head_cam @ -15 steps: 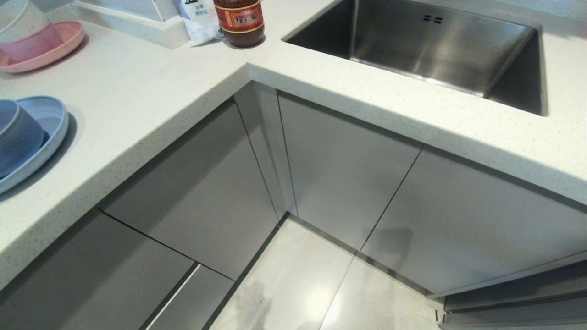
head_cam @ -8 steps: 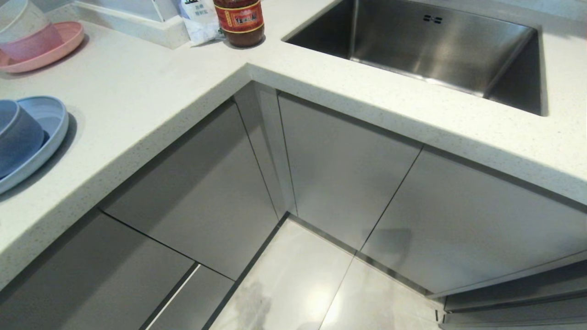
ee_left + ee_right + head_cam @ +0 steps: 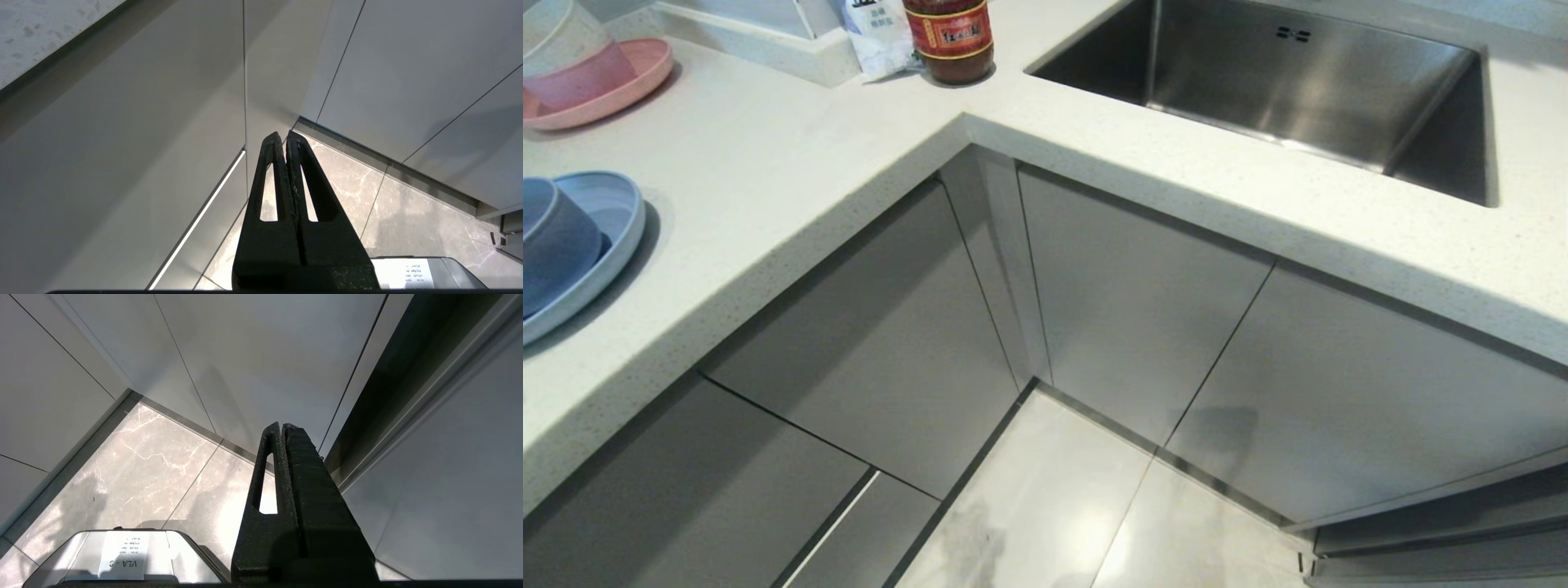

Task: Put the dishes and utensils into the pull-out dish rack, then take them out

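At the far left of the head view, on the white speckled counter (image 3: pixel 792 180), the light-blue plate (image 3: pixel 609 237) lies cut by the frame edge, with the small light-blue bowl (image 3: pixel 551 245) sitting in it, tipped so its outer wall shows. Behind them, further back on the counter, a pink plate (image 3: pixel 621 94) holds a white-and-pink bowl (image 3: pixel 568 61). What either bowl contains cannot be told. Further right, at the back of the counter's corner, a white packet (image 3: pixel 878 37) leans beside a dark sauce jar with a red label (image 3: pixel 949 37). Right of that, the steel sink (image 3: pixel 1282 90) is sunk into the counter, its basin bare metal. Below the counter, the pale-grey cabinet fronts (image 3: pixel 1127 302) are all closed, so the pull-out dish rack is not visible; fork and chopsticks are not in view either. Neither arm shows in the head view. In the wrist views, the left gripper (image 3: pixel 282 136) hangs low before the cabinet fronts above the marble floor (image 3: pixel 408 220), fingers pressed together and holding nothing; the right gripper (image 3: pixel 282 428) is likewise closed and empty above the floor tiles
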### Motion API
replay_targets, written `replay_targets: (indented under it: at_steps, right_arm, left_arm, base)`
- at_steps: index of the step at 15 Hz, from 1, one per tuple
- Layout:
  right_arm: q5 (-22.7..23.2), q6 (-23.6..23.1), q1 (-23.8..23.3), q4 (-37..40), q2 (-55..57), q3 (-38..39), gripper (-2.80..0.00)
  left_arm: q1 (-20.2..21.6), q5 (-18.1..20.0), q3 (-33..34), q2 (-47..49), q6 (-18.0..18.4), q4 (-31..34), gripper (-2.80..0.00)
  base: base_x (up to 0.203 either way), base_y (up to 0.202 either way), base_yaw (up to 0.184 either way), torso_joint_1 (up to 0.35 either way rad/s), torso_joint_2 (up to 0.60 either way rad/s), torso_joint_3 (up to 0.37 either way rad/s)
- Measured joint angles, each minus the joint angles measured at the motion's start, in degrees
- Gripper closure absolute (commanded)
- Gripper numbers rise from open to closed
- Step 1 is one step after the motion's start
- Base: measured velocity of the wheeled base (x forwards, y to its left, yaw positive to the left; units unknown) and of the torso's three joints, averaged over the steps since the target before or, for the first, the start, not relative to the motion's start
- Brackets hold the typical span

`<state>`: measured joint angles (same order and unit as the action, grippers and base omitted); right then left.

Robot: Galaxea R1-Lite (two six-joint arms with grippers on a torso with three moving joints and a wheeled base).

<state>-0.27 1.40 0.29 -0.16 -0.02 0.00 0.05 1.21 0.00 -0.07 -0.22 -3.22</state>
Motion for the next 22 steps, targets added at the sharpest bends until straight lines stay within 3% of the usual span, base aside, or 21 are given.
replay_targets:
  at_steps: [22]
  right_arm:
    - [0.0,0.0,0.0,0.0,0.0,0.0,0.00]
  left_arm:
    - [0.0,0.2,0.0,0.0,1.3,0.0,0.00]
  base:
    - [0.000,0.000,0.000,0.001,0.00,0.196]
